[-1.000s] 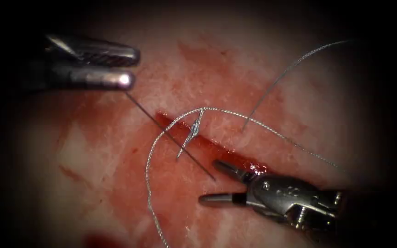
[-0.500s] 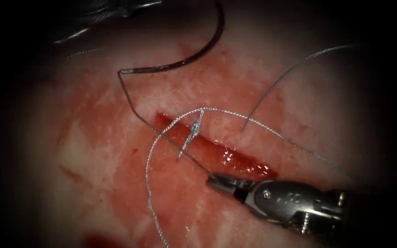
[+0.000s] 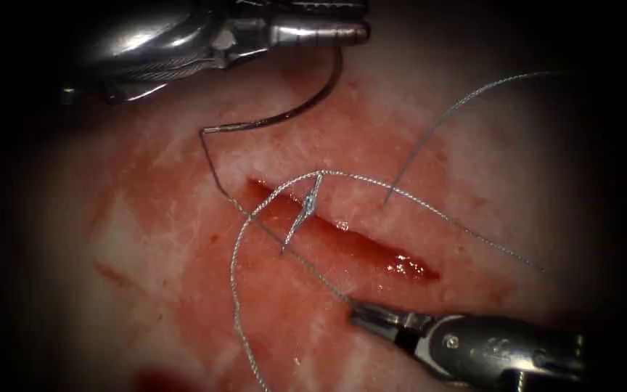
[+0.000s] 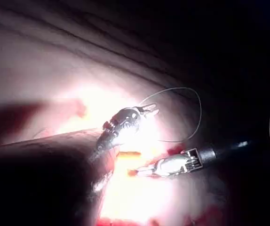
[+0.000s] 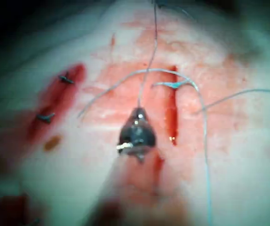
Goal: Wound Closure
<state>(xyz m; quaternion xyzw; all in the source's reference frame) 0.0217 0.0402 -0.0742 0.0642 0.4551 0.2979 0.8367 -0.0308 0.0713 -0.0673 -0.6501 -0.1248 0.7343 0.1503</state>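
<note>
Above the red cut [image 3: 342, 236], the left tool [image 3: 346, 33] clamps the thin, stiff, slippery curved steel needle [image 3: 292, 112] near its tip, clear of the tissue [image 3: 146, 239], while the right tool [image 3: 364, 317] pinches its limp thread [image 3: 215, 170].

a: tissue [image 3: 183, 239] is pale pink with whitish patches; red fluid [image 3: 284, 312] stains it in blotches. cut [image 3: 342, 236] reads deep glossy red.
b: needle [image 3: 292, 112] is dark, near black. thread [image 3: 235, 276] is silver-grey with a fine twisted, beaded pattern; the knot [image 3: 308, 203] matches it.
a: left tool [image 3: 328, 33] is bright polished silver, ridged on one side. right tool [image 3: 364, 316] is duller steel grey.
</note>
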